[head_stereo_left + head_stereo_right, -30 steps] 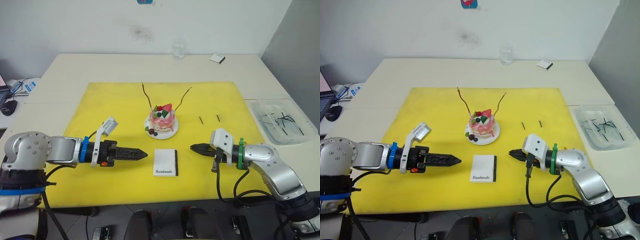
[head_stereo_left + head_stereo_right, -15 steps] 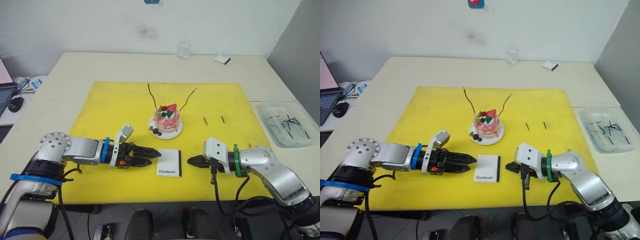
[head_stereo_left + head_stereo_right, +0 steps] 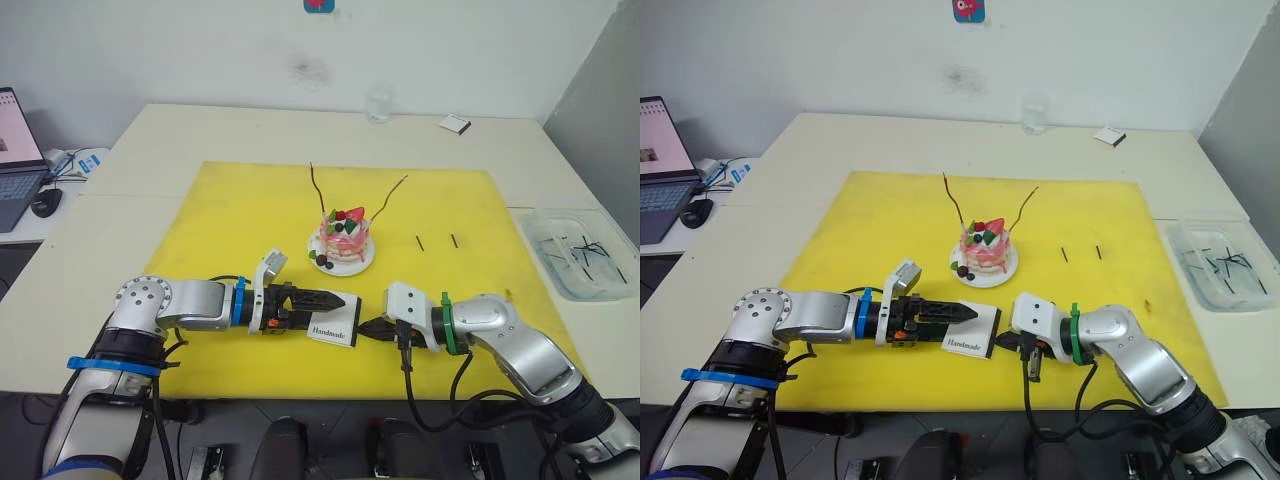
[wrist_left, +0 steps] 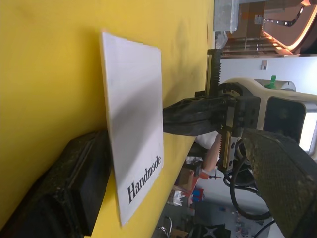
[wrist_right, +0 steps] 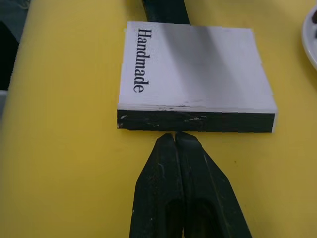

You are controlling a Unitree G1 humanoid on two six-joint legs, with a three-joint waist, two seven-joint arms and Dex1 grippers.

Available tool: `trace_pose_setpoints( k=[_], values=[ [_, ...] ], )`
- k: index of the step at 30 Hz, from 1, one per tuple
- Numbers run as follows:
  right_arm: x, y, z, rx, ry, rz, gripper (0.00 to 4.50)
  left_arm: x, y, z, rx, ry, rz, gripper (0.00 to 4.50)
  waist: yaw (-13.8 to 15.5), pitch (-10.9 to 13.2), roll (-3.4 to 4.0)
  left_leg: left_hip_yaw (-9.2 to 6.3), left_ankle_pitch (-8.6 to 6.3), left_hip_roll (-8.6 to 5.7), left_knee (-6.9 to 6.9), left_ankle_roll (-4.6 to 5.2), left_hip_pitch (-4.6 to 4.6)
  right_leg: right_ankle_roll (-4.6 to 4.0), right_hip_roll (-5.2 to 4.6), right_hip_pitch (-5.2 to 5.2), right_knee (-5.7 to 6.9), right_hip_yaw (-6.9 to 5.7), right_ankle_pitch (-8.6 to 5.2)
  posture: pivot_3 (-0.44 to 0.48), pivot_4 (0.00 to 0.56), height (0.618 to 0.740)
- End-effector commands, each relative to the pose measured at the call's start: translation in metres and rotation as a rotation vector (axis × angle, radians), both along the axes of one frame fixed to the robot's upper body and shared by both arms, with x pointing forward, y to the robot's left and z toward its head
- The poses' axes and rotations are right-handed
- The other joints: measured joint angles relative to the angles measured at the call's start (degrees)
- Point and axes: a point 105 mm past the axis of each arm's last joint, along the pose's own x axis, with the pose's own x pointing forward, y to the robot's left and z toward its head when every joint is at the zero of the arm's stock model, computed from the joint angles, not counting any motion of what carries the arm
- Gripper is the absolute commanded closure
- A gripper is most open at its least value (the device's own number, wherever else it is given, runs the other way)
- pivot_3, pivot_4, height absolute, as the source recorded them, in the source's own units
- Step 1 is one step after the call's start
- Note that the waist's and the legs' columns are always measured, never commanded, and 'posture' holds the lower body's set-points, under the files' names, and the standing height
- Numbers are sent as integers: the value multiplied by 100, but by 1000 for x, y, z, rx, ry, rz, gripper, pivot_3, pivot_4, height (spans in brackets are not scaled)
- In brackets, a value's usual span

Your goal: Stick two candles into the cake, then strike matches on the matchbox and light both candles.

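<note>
The matchbox [image 3: 333, 321] lies on the yellow mat [image 3: 220, 220], near of the cake [image 3: 345, 237]. The left gripper [image 3: 335, 298], jaws open, straddles its left edge; the right gripper [image 5: 175, 139], jaws closed, touches its black strip.

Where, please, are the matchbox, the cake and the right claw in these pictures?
matchbox [image 3: 333, 324]: left eye view, on its white top face.
cake [image 3: 346, 229]: left eye view, on its pink side under the cream.
right claw [image 5: 176, 139]: right wrist view, at the closed tips beside the black striking strip.

Matt white paper-faced matchbox [image 5: 195, 74] lies on smooth matt yellow mat [image 3: 230, 210].
</note>
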Motion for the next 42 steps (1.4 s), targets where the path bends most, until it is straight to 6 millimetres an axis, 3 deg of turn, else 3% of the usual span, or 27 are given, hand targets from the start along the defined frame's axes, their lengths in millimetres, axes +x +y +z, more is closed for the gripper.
trace_pose_setpoints(
  k=[1,7,18,24,34,42],
  values=[
    [5,1,5,-15,-58,16,4470,-5,-7,-3,-7,6,-22,0,0,0,0,0,0,0,0,0,0,0,0,0,0,0,0,0,150,740],
    [25,-10,2,-89,-137,-56,4470,-6,-7,-6,3,8,-10,0,4,0,0,1,0,0,1,0,1,-1,1,0,1,-1,1,0,150,740],
    [32,15,7,-50,-182,-19,4470,-9,-9,-8,-1,2,-7,0,-13,-4,-1,0,1,1,3,0,6,-7,12,2,3,-2,8,0,150,740],
    [33,22,16,-21,-247,21,4470,-10,-8,-8,1,0,-5,0,-37,-4,-1,0,1,3,2,0,8,-12,17,0,3,-2,10,0,150,740],
    [35,27,15,-38,-305,67,4470,-11,-8,-10,3,-4,7,0,-24,-3,-1,3,-1,3,-9,-1,0,-8,13,-2,-11,1,8,0,150,740],
    [30,16,8,-90,-279,59,4470,-2,-4,-16,38,7,103,0,-1,-4,-1,2,0,3,-6,-1,1,-9,0,0,-10,0,8,0,150,740]
  ],
)
